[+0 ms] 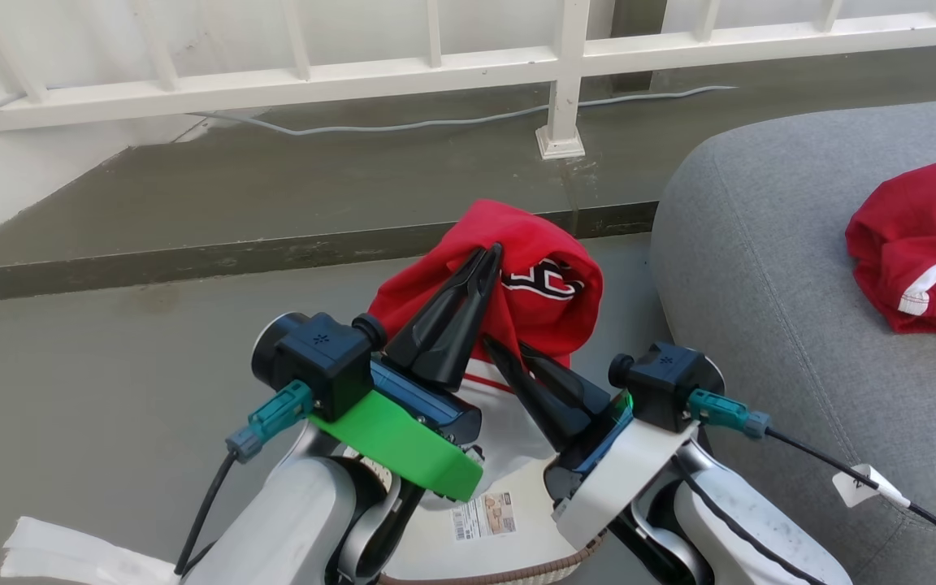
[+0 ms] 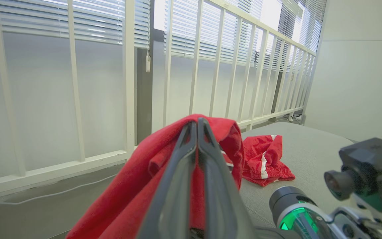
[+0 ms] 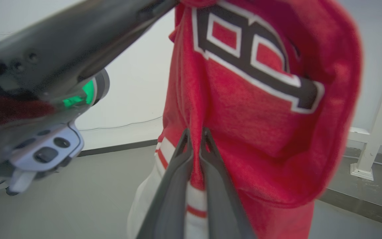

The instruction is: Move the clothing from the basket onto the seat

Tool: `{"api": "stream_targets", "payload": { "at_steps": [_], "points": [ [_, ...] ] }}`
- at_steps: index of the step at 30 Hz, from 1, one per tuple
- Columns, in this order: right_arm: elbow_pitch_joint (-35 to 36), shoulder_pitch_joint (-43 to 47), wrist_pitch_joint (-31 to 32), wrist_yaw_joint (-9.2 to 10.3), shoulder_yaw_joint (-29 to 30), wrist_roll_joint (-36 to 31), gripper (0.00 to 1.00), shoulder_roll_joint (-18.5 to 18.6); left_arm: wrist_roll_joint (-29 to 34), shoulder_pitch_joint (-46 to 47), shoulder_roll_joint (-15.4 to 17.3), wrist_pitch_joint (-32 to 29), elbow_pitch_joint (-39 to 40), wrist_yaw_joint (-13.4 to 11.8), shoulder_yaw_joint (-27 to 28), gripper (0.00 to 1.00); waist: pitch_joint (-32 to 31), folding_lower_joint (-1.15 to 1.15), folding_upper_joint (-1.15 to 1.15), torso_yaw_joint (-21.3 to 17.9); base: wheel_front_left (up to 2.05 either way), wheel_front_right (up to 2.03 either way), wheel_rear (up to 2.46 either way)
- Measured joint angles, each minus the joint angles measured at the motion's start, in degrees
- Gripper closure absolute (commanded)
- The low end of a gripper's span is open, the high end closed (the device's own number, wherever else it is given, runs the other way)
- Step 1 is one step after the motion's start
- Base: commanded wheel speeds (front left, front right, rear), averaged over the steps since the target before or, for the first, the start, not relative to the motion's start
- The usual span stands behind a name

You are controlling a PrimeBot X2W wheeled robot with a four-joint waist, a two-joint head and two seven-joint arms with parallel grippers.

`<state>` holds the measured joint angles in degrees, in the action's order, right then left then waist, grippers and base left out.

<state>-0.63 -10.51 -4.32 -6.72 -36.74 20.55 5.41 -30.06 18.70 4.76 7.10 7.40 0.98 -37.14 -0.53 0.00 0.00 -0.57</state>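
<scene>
Above the basket [image 1: 578, 559], the left gripper [image 1: 488, 253] pinches the top of a red garment [image 1: 553, 244], the right gripper [image 1: 509, 348] its lower fold; another garment [image 1: 923, 236] lies on the seat [image 1: 760, 325].

left gripper [image 1: 490, 253]: two long tapered black fingers [image 1: 439, 329], bright green bracket [image 1: 395, 443] under a boxy black wrist camera [image 1: 318, 357]. right gripper [image 1: 507, 348]: same fingers and camera, white bracket [image 1: 622, 479]. teal connectors [image 1: 273, 414] with thin black cables [image 1: 206, 504] plug into both cameras. forearms [image 1: 289, 524] pale grey-white, right one speckled dark.
</scene>
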Motion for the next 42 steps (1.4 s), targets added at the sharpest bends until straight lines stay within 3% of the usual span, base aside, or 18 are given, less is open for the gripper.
{"api": "stream_targets", "payload": {
  "at_steps": [5,6,7,8,9,27,42],
  "points": [
    [-0.7,-1.0,-0.7,-0.33,-0.2,0.6,1.00,-0.1,0.0,0.0,0.0,0.0,0.5,0.0,0.0,1.00,0.0,0.00,0.00,0.0,0.00,0.00,0.00],
    [-0.8,-1.0,-0.9,-0.33,-0.2,0.7,1.00,-0.1,0.0,0.0,0.0,-0.1,0.5,0.0,0.0,0.95,0.0,0.00,0.00,0.0,0.00,0.00,0.00],
    [-0.9,-1.0,-1.3,-0.33,-0.2,0.7,1.00,-0.1,0.0,0.0,0.0,-0.1,0.6,0.0,0.0,0.65,0.1,0.00,0.00,0.0,0.00,0.00,0.00],
    [-1.1,-1.1,-1.3,-0.33,-0.1,0.8,1.00,-0.1,0.0,0.0,0.0,-0.5,0.6,0.0,-0.1,0.49,0.1,0.00,0.00,-0.1,0.00,0.00,0.00],
    [-1.2,-1.1,-1.6,-0.33,-0.1,0.8,1.00,-0.1,0.0,0.0,0.0,-0.5,0.6,0.0,-0.1,0.00,0.1,0.00,0.00,-0.1,0.00,0.00,0.00],
    [-5.3,-3.1,-4.8,-0.14,4.5,1.4,1.00,1.2,1.1,-0.5,2.0,-3.1,0.6,0.8,-4.0,0.00,0.3,0.00,0.00,-0.7,0.00,0.00,0.00],
    [-8.4,-3.1,-6.2,2.78,10.6,3.0,1.00,3.7,3.6,-3.7,3.8,-5.6,0.3,1.6,-8.0,0.00,1.8,0.00,0.00,-3.8,0.00,0.00,0.00]
  ]
}}
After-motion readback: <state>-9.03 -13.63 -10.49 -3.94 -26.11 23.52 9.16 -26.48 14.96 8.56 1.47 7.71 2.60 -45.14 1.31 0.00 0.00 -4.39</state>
